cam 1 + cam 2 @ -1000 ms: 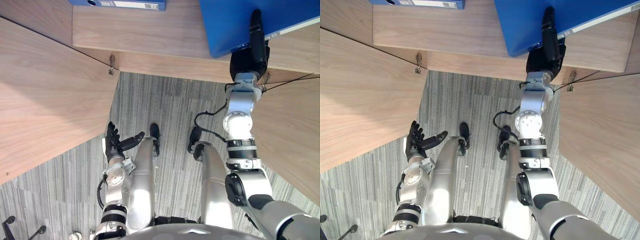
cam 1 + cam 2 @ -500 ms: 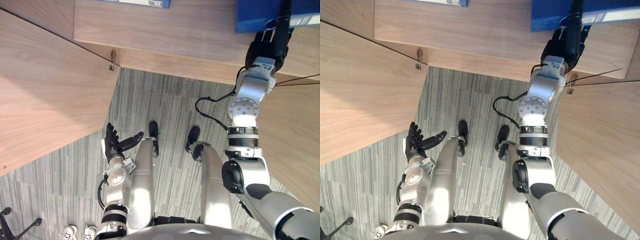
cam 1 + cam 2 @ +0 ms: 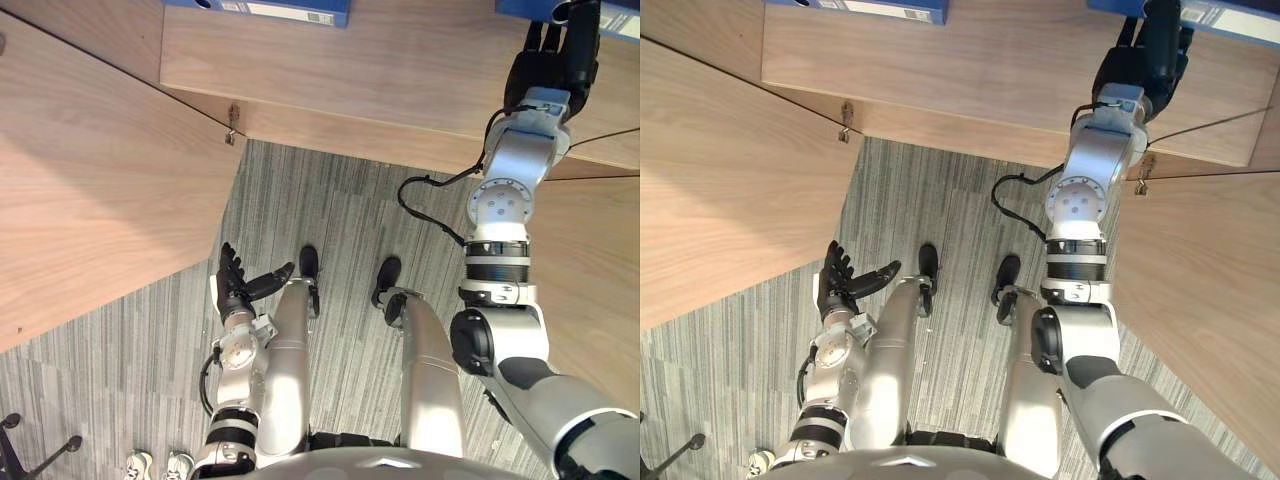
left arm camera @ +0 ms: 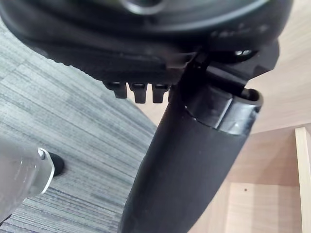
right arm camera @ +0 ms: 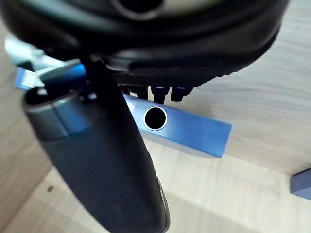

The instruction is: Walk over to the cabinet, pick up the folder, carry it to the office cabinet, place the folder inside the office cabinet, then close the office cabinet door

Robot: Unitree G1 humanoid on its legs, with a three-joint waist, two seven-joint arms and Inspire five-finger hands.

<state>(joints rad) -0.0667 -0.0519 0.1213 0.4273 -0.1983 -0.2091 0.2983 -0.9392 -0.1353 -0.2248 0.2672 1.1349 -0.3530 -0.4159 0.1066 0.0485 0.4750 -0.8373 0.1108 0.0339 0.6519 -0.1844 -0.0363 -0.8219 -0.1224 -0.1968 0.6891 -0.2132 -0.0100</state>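
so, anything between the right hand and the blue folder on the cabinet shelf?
Nothing visible. The right hand reaches onto the cabinet shelf, close up to the blue folder. The cabinet doors are swung wide to the sides.

Head stereo downward — 2 wrist close-ups

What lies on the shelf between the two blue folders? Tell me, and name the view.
Nothing: in the right eye view, bare wooden shelf runs between the left folder and the right folder.
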